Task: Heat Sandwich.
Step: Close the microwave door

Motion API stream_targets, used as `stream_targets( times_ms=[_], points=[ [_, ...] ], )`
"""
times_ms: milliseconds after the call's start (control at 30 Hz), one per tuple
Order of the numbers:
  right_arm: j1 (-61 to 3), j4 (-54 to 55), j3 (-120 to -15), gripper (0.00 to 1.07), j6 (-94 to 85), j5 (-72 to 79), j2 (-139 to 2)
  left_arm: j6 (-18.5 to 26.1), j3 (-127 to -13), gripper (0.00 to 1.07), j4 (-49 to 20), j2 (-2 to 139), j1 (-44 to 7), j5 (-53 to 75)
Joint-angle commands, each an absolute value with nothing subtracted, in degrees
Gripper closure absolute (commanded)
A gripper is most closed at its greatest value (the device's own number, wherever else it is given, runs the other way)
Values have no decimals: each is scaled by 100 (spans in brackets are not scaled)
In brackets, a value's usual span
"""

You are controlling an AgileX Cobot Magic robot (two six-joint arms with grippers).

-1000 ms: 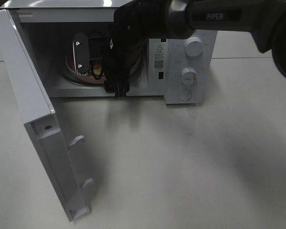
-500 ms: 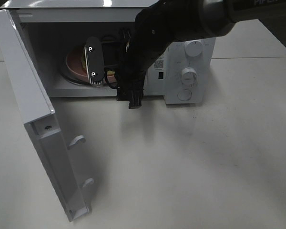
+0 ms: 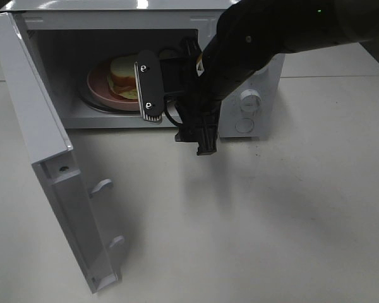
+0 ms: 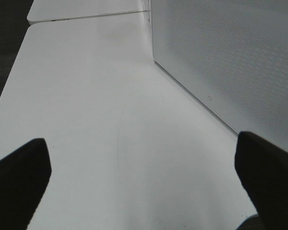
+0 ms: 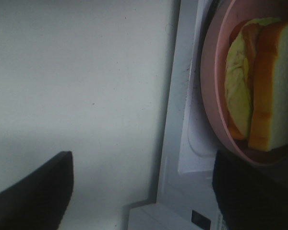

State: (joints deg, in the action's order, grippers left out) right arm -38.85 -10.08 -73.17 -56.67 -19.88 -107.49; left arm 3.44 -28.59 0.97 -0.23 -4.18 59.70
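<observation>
Sandwich [image 3: 122, 74]: lies on the pink plate [image 3: 96, 88] inside the microwave [image 3: 249, 117], whose door [image 3: 31, 107] stands wide open. Your right gripper [image 5: 144, 191]: at the oven's mouth, near the plate, jaws spread, gripping nothing. Your left gripper [image 4: 144, 182]: over the table [image 4: 86, 96] beside the microwave's side wall, jaws spread wide, holding nothing.

My right gripper [image 5: 143, 194] hangs spread at the microwave [image 3: 114, 19] mouth, nothing between the jaws. The plate [image 3: 96, 85] and sandwich [image 3: 123, 74] fill the cavity just beyond. The open door [image 3: 31, 120] walls the left side. The table [image 3: 240, 221] in front is open. My left gripper [image 4: 141, 184], spread too, has bare table ahead and a dotted white panel [image 4: 230, 62] alongside.
</observation>
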Motion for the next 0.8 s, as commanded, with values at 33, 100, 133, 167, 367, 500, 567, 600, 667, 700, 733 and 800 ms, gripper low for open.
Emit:
stream_targets(
  times_ms=[33, 100, 133, 167, 367, 500, 567, 600, 667, 700, 733, 800],
  points=[
    [-3885, -991, -7099, 31, -5541, -1982, -10497, 355, -2836, 5, 92, -183, -453, 5913],
    [-3885, -991, -6858, 31, -5311, -1982, -10256, 355, -2836, 5, 92, -183, -453, 5913],
    [-3885, -991, -6784, 31, -5225, -1982, -10181, 355, -2836, 5, 92, -183, -453, 5913],
    [-3885, -991, -6698, 31, -5111, -1982, -10101, 355, -2836, 5, 92, -183, -453, 5913],
    [-3885, -991, -6280, 31, -4652, -2028, -9694, 355, -2836, 5, 92, -183, -453, 5913],
    [-3885, -991, -5993, 31, -4171, -2097, -9391, 355, -2836, 5, 92, -183, -453, 5913],
    [-3885, -991, -5787, 31, -3759, -2263, -9127, 355, -2836, 5, 92, -183, -453, 5913],
    [-3885, -991, -5724, 31, -3598, -2315, -9053, 355, -2836, 5, 92, -183, -453, 5913],
    [-3885, -991, -5632, 31, -3317, -2429, -8904, 355, -2836, 5, 92, -183, -453, 5913],
    [-3885, -991, -5586, 31, -3174, -2487, -8841, 355, -2836, 5, 92, -183, -453, 5913],
    [-3885, -991, -5523, 31, -3025, -2555, -8749, 355, -2836, 5, 92, -183, -453, 5913],
    [-3885, -991, -5460, 31, -2899, -2607, -8657, 355, -2836, 5, 92, -183, -453, 5913]
  ],
)
